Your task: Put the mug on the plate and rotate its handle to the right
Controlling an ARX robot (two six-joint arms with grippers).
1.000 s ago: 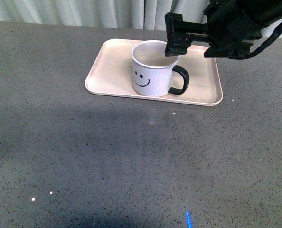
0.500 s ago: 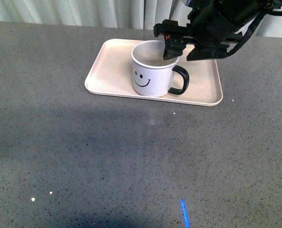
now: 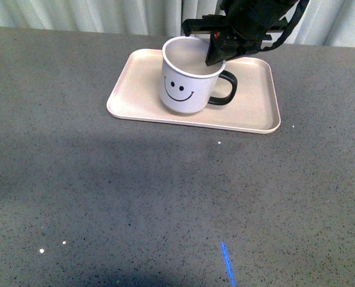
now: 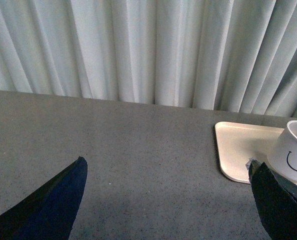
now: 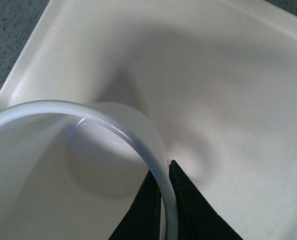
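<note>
The white mug (image 3: 186,84) with a black smiley face is on the pale pinkish-beige plate (image 3: 141,95), tilted to the right. Its black loop handle (image 3: 225,89) points right. My right gripper (image 3: 216,55) is shut on the mug's rim at its back right; one finger is inside the mug, one outside. In the right wrist view the rim (image 5: 138,142) runs between the two black fingertips (image 5: 186,197) above the plate (image 5: 228,90). My left gripper (image 4: 168,175) is open and empty over the grey table, left of the plate (image 4: 238,145) and the mug (image 4: 293,157).
The grey speckled table (image 3: 135,197) spreads in front of and around the plate. A pale curtain (image 4: 148,50) hangs behind the table's far edge. The right arm (image 3: 255,15) reaches in over the plate's back edge.
The right gripper has moved left and away, holding the mug. The mug has tipped to the right and its face has turned slightly; the handle still points right.
</note>
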